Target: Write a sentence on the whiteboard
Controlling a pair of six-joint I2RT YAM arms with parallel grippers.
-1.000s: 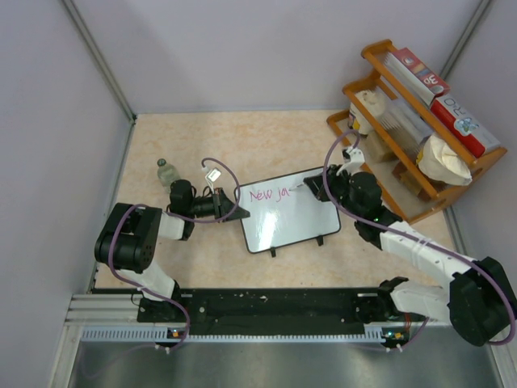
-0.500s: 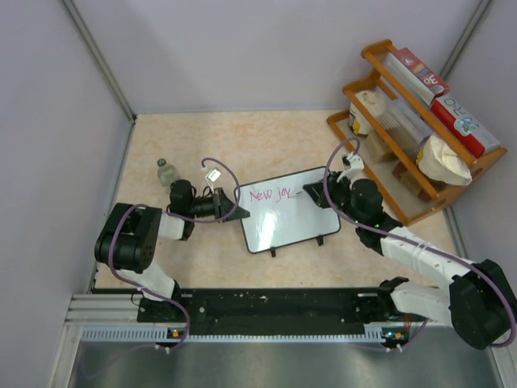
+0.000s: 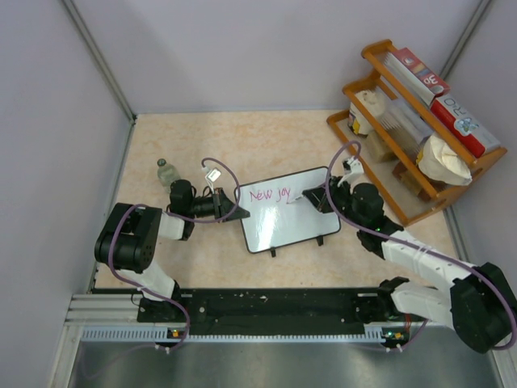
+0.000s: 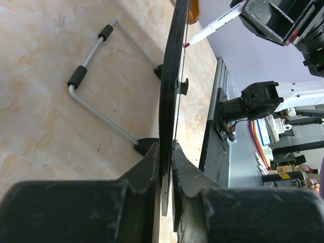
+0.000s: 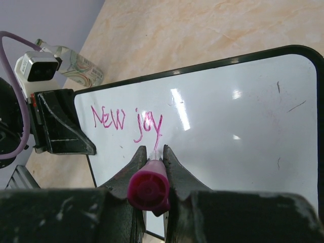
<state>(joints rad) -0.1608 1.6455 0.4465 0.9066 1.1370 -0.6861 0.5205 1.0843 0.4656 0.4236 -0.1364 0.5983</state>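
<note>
Entry: change over the last second. The second word on the whiteboard [image 3: 295,222] was a half-formed "ja"; the sentence [image 5: 126,120] now reads "New joy", with the tail of the y drawn. The right arm has slid a little down and along the whiteboard. My judgement is that the second word is done and the task is still early, with more words to come.

Left edge of the whiteboard: the left gripper [image 4: 167,152] is pinched onto the black frame, which is sandwiched between both fingers. This steadies the board on its wire stand [image 4: 101,76], and the hold looks unchanged.

On the whiteboard: the pink writing sits in the upper-left corner only. The rest is bare apart from faint scuffs toward the right side.

Right of the writing: the right gripper [image 5: 152,152] is pressed tight around the marker [image 5: 148,188]. The pink butt end faces the wrist camera and the tip points at the surface just below the y. I cannot tell whether the tip is touching the surface or just off it.
</note>
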